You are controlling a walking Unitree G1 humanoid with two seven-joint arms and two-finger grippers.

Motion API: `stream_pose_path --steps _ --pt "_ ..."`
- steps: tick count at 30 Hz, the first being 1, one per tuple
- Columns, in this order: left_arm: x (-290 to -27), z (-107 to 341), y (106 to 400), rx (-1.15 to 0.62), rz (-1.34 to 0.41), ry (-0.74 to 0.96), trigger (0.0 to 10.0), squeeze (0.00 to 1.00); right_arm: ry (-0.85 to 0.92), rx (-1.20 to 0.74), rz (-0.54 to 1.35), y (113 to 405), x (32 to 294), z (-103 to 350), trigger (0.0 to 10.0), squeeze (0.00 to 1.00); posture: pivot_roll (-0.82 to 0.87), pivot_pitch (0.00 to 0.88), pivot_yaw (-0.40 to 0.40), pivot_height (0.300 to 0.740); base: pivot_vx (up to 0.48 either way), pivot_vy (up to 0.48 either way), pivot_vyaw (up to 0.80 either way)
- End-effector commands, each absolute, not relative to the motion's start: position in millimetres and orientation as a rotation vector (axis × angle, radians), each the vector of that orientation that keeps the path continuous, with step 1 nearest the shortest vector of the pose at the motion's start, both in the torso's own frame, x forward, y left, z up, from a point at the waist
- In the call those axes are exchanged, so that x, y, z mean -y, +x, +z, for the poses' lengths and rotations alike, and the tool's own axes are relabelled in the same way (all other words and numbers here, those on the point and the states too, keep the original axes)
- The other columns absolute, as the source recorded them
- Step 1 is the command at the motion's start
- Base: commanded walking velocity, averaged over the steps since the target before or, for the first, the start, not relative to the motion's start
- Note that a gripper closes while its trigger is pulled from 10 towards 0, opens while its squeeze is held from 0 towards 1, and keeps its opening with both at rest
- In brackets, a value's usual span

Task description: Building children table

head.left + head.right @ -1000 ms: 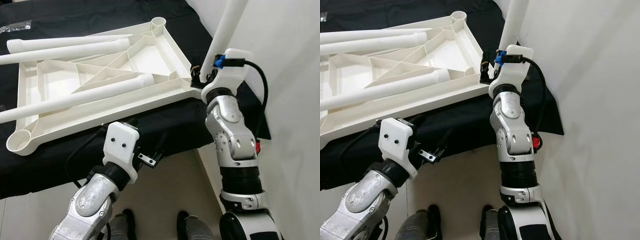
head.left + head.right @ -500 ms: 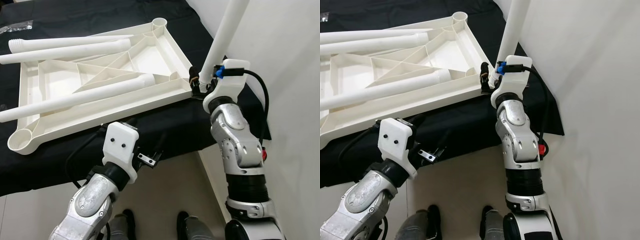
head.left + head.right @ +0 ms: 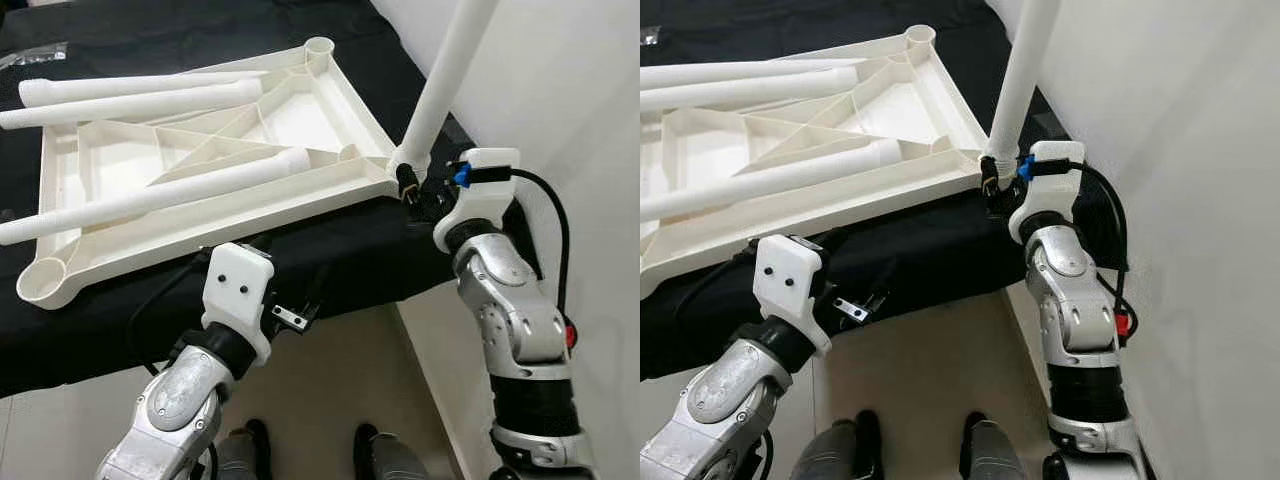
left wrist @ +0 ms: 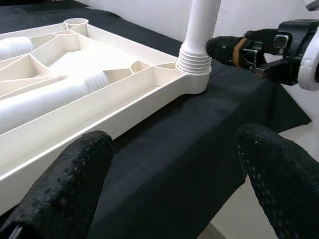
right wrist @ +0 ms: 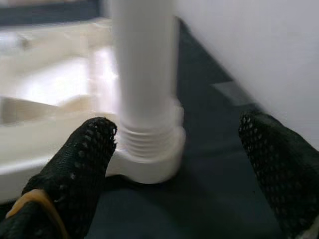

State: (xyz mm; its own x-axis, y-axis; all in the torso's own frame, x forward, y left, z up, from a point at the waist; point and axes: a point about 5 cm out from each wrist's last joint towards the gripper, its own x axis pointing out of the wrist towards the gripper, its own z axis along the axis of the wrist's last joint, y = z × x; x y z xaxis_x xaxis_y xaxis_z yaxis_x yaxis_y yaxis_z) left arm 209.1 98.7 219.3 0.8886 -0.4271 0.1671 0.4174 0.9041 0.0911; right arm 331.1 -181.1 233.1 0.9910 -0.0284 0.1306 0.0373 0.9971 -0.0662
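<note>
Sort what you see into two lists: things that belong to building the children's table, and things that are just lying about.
Belonging to the job:
- white tabletop, lying underside up
- upright leg, standing in its corner socket
- three loose legs lying across the tabletop
- right gripper, open beside the upright leg's base
- left gripper, open

Lying about:
- black cloth
- clear plastic bag

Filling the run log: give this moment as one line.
right pincer: open, beside upright leg | leg: standing in tabletop corner socket | left pincer: open, idle | three legs lying loose
</note>
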Motion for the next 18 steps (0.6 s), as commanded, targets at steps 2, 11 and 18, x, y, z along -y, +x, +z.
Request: stream_pose_path --steps 2,11,18 --pt "-98.6 214.6 207.3 0.165 -0.447 0.061 10.0 0.00 -0.100 0.092 -0.135 333.1 202.2 221.6 10.0 0.00 0.11 0.258 -0.032 0.740 0.000 0.000 0.00" --pt "-99.8 216.1 206.5 0.167 -0.442 0.063 10.0 0.00 -0.151 0.064 -0.198 348.1 210.1 214.5 10.0 0.00 0.12 0.268 -0.036 0.740 0.000 0.000 0.00" --pt "-97.6 217.8 205.9 0.170 -0.447 0.058 10.0 0.00 -0.151 0.063 -0.195 365.6 198.1 209.6 10.0 0.00 0.13 0.281 -0.034 0.740 0.000 0.000 0.00"
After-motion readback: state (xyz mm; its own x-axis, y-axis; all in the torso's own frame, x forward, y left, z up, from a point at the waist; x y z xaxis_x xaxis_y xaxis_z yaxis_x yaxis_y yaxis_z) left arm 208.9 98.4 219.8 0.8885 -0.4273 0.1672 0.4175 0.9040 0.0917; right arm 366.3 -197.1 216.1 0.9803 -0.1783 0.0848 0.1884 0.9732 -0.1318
